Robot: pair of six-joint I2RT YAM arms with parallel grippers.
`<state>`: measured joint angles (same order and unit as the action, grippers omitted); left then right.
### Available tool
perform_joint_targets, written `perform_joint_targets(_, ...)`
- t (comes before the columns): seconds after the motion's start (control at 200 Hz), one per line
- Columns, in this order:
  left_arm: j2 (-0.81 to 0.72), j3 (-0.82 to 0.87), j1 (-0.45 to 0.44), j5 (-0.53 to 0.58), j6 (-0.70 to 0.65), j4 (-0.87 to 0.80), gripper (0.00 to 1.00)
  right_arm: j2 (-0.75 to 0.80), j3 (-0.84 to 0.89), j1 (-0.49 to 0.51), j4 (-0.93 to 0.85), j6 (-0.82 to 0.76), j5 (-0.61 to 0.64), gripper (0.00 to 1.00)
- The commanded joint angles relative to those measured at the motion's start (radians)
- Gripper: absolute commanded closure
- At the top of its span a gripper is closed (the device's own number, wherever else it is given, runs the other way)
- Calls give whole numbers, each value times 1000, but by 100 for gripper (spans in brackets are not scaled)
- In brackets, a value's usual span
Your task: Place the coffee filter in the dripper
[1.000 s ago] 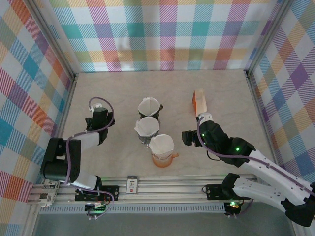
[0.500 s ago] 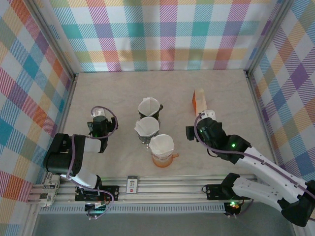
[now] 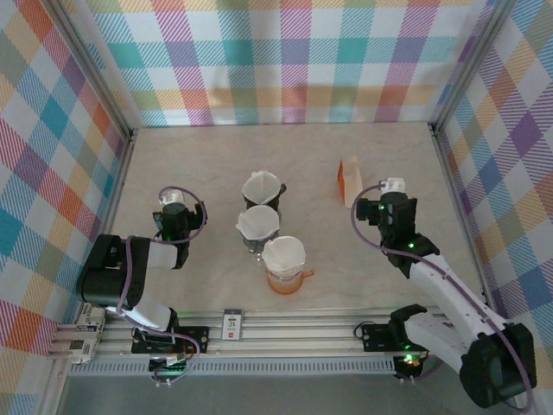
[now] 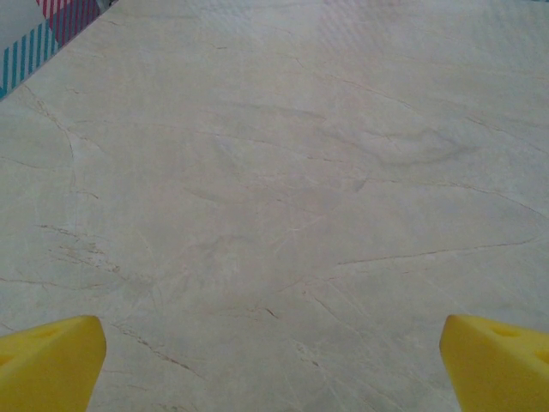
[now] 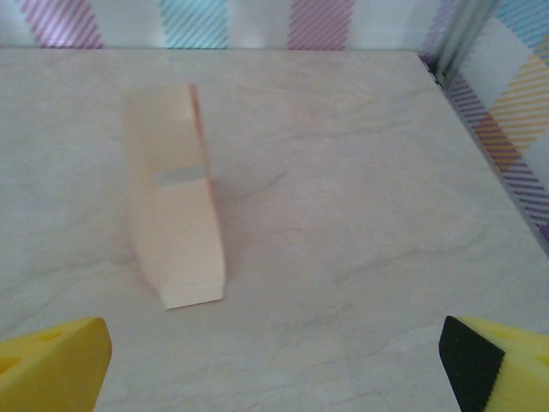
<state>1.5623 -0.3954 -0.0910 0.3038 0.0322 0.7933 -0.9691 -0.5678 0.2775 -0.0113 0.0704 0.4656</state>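
View from above: a pale marbled table (image 3: pixel 199 156) inside checked walls. In the centre of the frame three drippers stand in a short diagonal row, close together: a dark dripper (image 3: pixel 277 198) uppermost, a grey dripper (image 3: pixel 257 246) below it, and an orange dripper (image 3: pixel 287 282) lowest. Each has a white coffee filter opened into a cone inside it; the orange one's filter (image 3: pixel 284 253) sits upright in its mouth. With every cone lined, the task looks finished.

To the upper right of the row, well apart, a peach-coloured filter pack (image 3: pixel 349 181) stands on edge, probably the supply.

The right gripper (image 5: pixel 274 365) is near this pack, facing it. Its yellow fingertips (image 5: pixel 51 356) sit at the bottom corners of the wrist view, spread wide, nothing between them.

The left gripper (image 4: pixel 274 365) is at the left of the frame, well clear of the drippers, looking at bare table. Its jaws are likewise fully spread and empty, likely so nothing nudges the light paper cones.
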Motion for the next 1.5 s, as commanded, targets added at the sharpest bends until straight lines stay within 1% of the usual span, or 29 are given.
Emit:
perform_joint_targets(0.0, -2, -8, -6, -6, -11, 37, 0, -70, 73, -115, 255, -50, -159, 1)
perform_joint_targets(0.07, -2, -8, -6, -5, -11, 37, 0, -153, 114, -161, 363, -56, -226, 1)
perform_joint_targets(0.115, -2, -8, -6, -5, -10, 37, 0, -214, 125, -179, 428, -44, -248, 1)
perform_joint_targets(0.21, -2, -10, -7, -6, -10, 35, 0, -325, 156, -211, 614, -44, -353, 1)
perform_joint_targets(0.285, -2, -10, -6, -6, -11, 34, 0, -421, 152, -223, 707, -68, -380, 1)
perform_joint_targets(0.415, -2, -10, -6, -5, -10, 34, 0, -532, 138, -231, 789, -86, -419, 1)
perform_joint_targets(0.46, -2, -10, -6, -6, -10, 33, 0, -541, 129, -257, 765, -66, -455, 1)
perform_joint_targets(0.525, -1, -10, -6, -5, -9, 34, 0, -573, 160, -275, 862, -62, -490, 1)
perform_joint_targets(0.57, -2, -11, -6, -6, -11, 34, 0, -565, 153, -275, 830, -64, -495, 1)
perform_joint_targets(0.735, -1, -12, -6, -6, -10, 33, 0, -570, 152, -275, 837, -63, -495, 1)
perform_joint_targets(0.84, 0, -10, -6, -7, -10, 33, 0, -568, 157, -274, 842, -52, -458, 1)
perform_joint_targets(1.495, 0, -10, -6, -7, -10, 34, 0, -568, 158, -271, 845, -53, -458, 1)
